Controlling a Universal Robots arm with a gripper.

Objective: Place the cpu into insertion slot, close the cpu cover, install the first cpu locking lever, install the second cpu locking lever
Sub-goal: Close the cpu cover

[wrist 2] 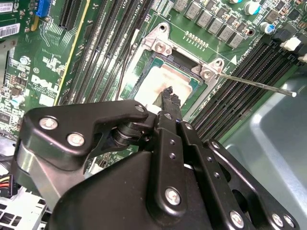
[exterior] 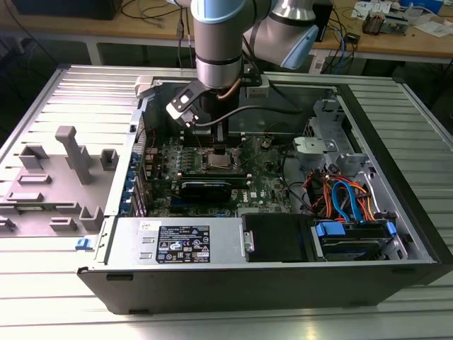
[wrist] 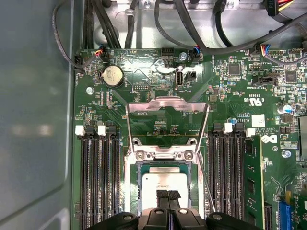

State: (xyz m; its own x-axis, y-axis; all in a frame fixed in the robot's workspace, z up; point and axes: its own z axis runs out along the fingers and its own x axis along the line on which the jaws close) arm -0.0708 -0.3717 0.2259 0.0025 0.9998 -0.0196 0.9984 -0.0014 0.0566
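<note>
Since the cpu cover stands open to free the insertion slot, the cpu lies inside it; the gripper, its 2 fingers closed empty, hangs just above.

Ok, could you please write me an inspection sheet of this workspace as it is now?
Surface: slatted metal table carrying an open computer case.
Job's things: cpu lies in the insertion slot; cpu cover stands open; one thin locking lever sticks out free, not latched.
Clutter: grey fixture on the table at the exterior view's left; coin battery on the board.
Grippers: gripper right over the cpu, jaws together.
Cables: orange and blue cables inside the case; black cables beyond the board's edge.
Surroundings: wooden bench behind, with small items.
</note>
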